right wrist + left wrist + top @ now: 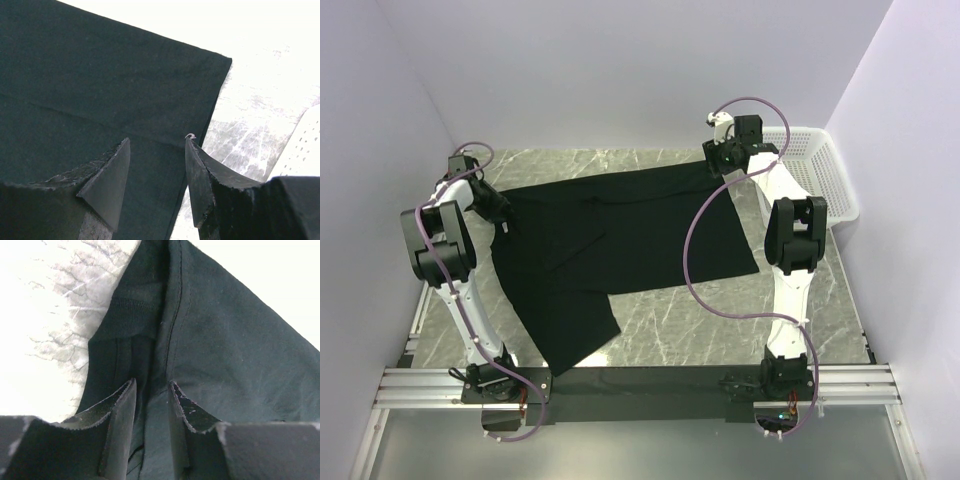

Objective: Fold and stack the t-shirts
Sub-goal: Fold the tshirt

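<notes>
- The left arm (445, 240) stands at the left edge of the counter (670, 330) and bends back down toward the cloth.
- The left fingers (506, 226) sit on the left edge of the black t-shirt (620, 250). In the left wrist view they are narrow, with a ridge of the cloth lying between them, but they are not yet holding the shirt.
- The ribbed collar (130, 310) shows just beyond those fingers, and a stitched seam runs away from them.
- The t-shirt lies spread over the middle of the counter, between the two arms. Most of it is flat, and one long flap at its left reaches down toward the near edge.
- A purple cable (695, 260) loops over the right part of the shirt.
- The right fingers (723, 158) are over the far right corner of the t-shirt. In the right wrist view they stand wide apart. The flat cloth and its edge show through the gap, with bare counter beside it, and they grip nothing.
- The right arm (795, 235) rises along the right side of the counter.
- A white basket (815, 165) sits at the far right corner, just beside the right arm and apart from the shirt.
</notes>
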`<action>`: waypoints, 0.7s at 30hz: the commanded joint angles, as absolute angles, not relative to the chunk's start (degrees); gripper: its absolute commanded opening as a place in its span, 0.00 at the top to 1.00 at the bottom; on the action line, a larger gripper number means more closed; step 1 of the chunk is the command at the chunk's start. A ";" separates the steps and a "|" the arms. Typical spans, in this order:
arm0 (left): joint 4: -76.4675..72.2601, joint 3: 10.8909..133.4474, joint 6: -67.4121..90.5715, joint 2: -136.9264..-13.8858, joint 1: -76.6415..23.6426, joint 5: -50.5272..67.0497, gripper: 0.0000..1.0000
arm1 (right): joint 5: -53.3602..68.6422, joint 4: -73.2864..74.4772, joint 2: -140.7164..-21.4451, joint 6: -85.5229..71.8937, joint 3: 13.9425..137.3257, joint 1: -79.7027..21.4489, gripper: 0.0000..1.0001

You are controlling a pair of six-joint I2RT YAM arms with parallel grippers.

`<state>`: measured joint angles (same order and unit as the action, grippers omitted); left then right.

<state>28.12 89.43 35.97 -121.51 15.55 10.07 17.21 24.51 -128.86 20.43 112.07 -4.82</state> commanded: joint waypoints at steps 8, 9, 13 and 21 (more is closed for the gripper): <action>29.09 93.34 34.89 -124.10 15.56 9.49 0.65 | 17.40 23.38 -127.97 19.95 112.15 -4.13 0.45; 29.53 93.60 34.72 -124.36 15.47 9.23 0.66 | 17.40 23.38 -127.88 19.95 112.15 -4.13 0.45; 31.64 94.48 33.49 -125.42 15.56 7.03 0.67 | 17.58 23.38 -127.88 19.78 112.24 -4.04 0.45; 33.92 94.66 30.76 -124.36 15.64 2.20 0.63 | 17.58 23.29 -128.06 19.60 112.59 -3.96 0.45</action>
<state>30.44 93.56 33.89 -124.11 15.38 7.90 17.21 24.49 -128.86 20.38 112.05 -4.47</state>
